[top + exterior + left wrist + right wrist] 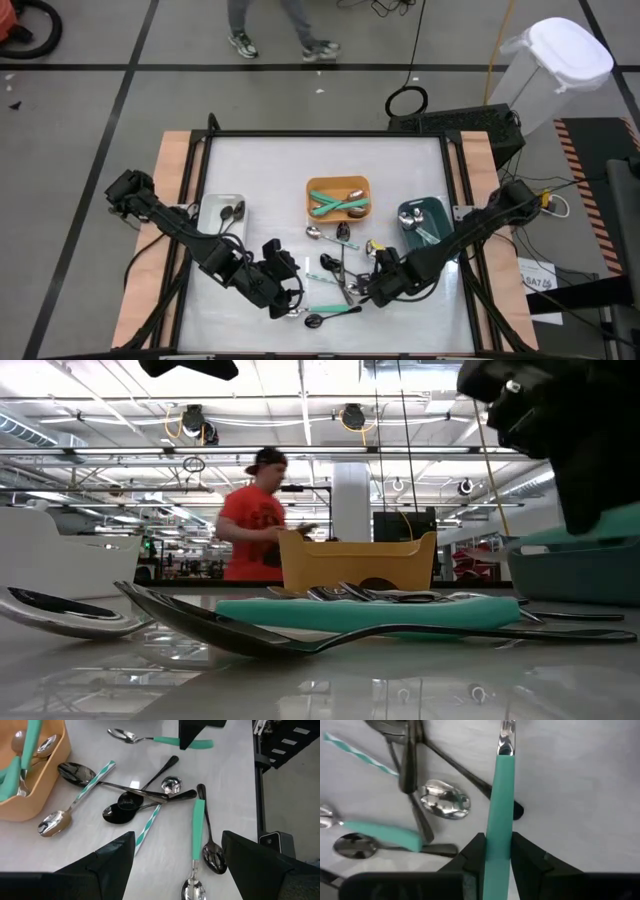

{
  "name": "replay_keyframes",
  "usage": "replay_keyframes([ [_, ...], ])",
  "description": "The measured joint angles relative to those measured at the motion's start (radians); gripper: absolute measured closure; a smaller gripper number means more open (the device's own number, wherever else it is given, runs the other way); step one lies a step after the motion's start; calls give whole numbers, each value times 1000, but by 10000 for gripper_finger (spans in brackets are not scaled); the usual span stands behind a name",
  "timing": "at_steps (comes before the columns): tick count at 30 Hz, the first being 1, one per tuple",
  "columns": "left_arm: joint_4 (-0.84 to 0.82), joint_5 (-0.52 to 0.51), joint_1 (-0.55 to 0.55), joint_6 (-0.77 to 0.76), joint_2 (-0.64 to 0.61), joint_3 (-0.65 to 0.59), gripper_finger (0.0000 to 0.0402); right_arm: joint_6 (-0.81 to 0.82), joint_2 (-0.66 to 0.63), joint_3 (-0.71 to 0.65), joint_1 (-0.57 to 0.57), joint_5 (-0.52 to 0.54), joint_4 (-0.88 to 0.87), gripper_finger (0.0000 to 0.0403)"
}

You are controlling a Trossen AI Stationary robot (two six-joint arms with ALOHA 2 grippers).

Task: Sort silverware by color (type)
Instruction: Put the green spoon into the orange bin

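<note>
Several spoons, all black or with teal or striped handles, lie crossed in a pile (340, 270) at mid-table. My right gripper (497, 851) stands at the pile's right side and is shut on a teal-handled spoon (501, 795). My left gripper (177, 870) is open at the pile's left. Its fingers are high above the table and touch no spoon. Teal spoons sit in the orange bin (338, 198). My right gripper pinches the teal handle (498, 832) of one spoon between its two fingers, one finger on each long edge. It comes from above, across the handle. The spoon runs forward about level, its silver neck (506, 740) beyond the fingers. It is clear of the table.
A white bin (222, 210) with black spoons is at the left, a dark teal bin (425, 222) with spoons at the right, and the orange bin (30, 795) behind the pile. Bare table lies at the far side. A person (255, 520) stands beyond the table.
</note>
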Motion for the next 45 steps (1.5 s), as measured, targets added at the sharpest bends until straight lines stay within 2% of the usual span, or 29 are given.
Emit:
replay_keyframes([
  [11, 0, 0, 1, 4, 0, 0, 106, -54, -105, 8, -2, 113, 20, 340],
  [17, -2, -16, 18, -4, 0, 0, 106, -213, -112, 140, -29, 152, -130, 340],
  [23, -1, -26, 46, -64, 0, 0, 106, -495, -113, 284, -106, 154, -332, 340],
  [29, 0, -27, 57, -115, 0, 0, 106, -831, -112, 369, -204, 149, -431, 340],
  [35, 0, -43, 56, -152, 0, 0, 106, -1137, -112, 390, -304, 148, -462, 340],
  [45, -1, -100, 60, -189, 0, 0, 106, -1753, -112, 393, -444, 155, -494, 340],
])
